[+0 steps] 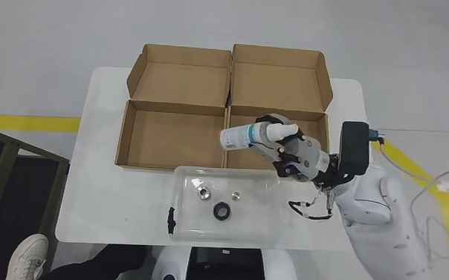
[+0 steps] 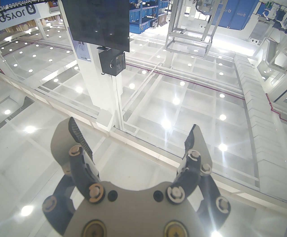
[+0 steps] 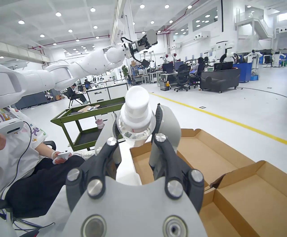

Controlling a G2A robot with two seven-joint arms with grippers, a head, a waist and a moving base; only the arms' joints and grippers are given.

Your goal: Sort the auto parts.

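A white-capped clear spray bottle point(image 1: 243, 135) is clamped crosswise in the right hand point(image 3: 136, 130) over the right brown cardboard box point(image 1: 242, 160).

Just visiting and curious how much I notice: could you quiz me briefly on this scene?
1. True or false: the right gripper holds a spray bottle.
2. How many cardboard boxes stand on the table? A one, B two, C five.
3. Fill in: the black ring lies in the clear ____.
Key: 1 true; 2 B; 3 tray.
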